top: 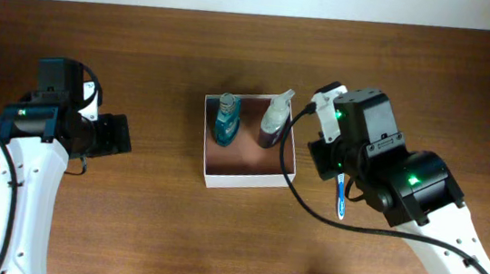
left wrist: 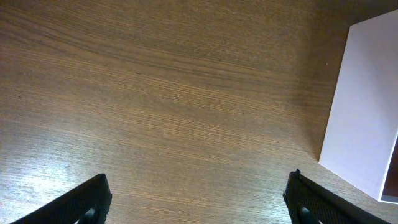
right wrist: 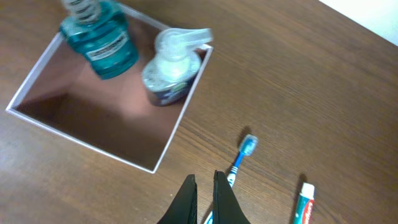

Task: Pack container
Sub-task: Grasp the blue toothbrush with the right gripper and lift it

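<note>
The container [top: 249, 182] is a square white-walled box with a reddish-brown inside, at the table's middle. A teal mouthwash bottle [top: 226, 120] and a white pump bottle [top: 274, 120] stand in its far part. They also show in the right wrist view: the container [right wrist: 87, 134], the teal bottle [right wrist: 99, 38] and the pump bottle [right wrist: 171, 68]. My right gripper [right wrist: 205, 180] is shut and empty, above the table just right of the container. A blue toothbrush [right wrist: 242, 155] lies beside it. My left gripper [left wrist: 199, 186] is wide open and empty, left of the container's white wall [left wrist: 367, 112].
A toothpaste tube [right wrist: 303, 202] lies on the wood right of the toothbrush. The toothbrush [top: 341, 197] shows partly under my right arm in the overhead view. Bare wooden table surrounds the left gripper [top: 122, 133].
</note>
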